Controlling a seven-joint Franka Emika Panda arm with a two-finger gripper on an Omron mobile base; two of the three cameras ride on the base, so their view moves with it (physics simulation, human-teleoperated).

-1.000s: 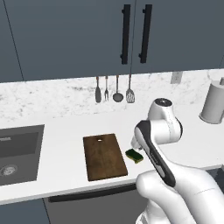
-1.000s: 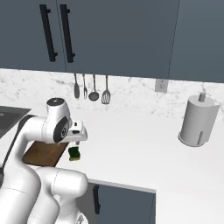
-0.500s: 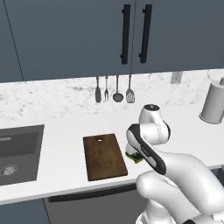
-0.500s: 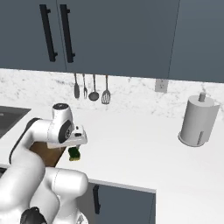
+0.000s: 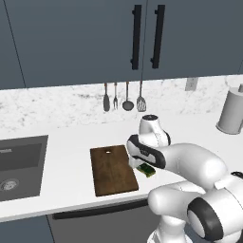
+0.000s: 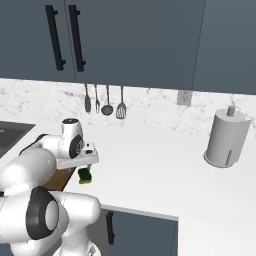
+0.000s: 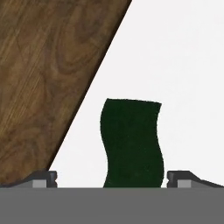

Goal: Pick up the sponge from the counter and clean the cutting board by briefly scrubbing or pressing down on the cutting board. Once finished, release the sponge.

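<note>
The sponge, its dark green top facing the hand camera, lies on the white counter just off the right long edge of the dark brown cutting board. My gripper is open and low over the sponge, one fingertip on either side and the right one close to its edge. In the left base view the sponge peeks out under the hand, beside the cutting board. From the right base view the sponge sits below my gripper, with the cutting board mostly hidden behind the arm.
A dark sink basin lies left of the board. Several utensils hang on the speckled backsplash. A paper towel roll stands at the right on the counter. Dark cabinets hang overhead.
The hand has come down and slightly forward over the sponge. The sponge and the board have stayed put.
</note>
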